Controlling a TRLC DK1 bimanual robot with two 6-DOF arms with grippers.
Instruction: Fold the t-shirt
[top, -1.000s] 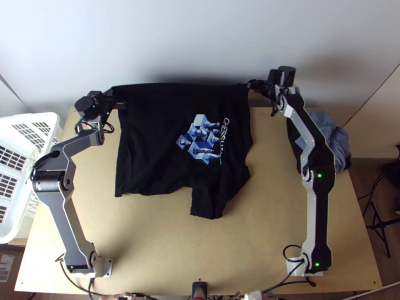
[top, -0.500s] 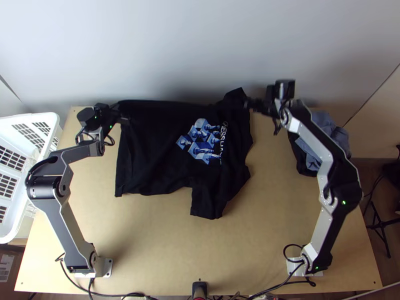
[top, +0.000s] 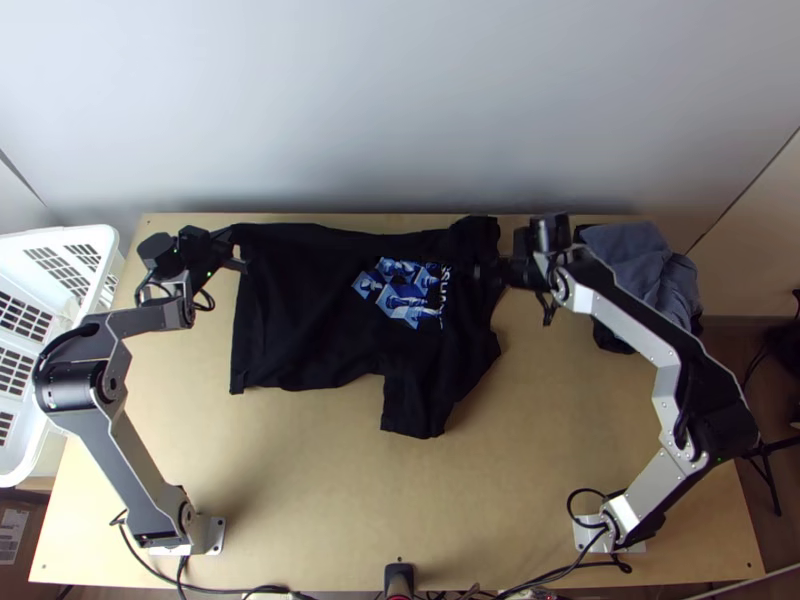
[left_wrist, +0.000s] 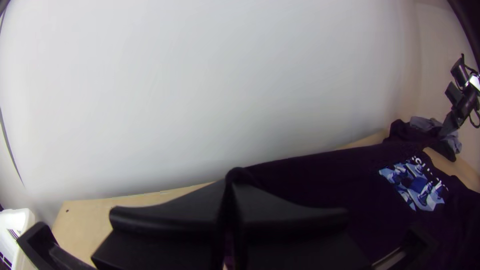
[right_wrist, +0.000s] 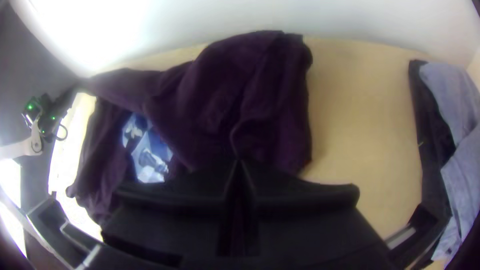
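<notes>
One t-shirt (top: 320, 310) spans left gripper (top: 238, 248) to right gripper (top: 490, 271), seemingly pinched by both

No whole word can be read for sure. A line of white letters (top: 446, 292) is printed on the black t-shirt (top: 310, 320), right next to the blue picture (top: 402, 296). In the top view, part of the line is covered by folded cloth, so only bits of it can be seen. In the left wrist view, the letters are seen at a slant beside the same picture. A pale label (top: 12, 535) is stuck on the brown box (top: 12, 580) by the table, and its tiny print cannot be made out.
</notes>
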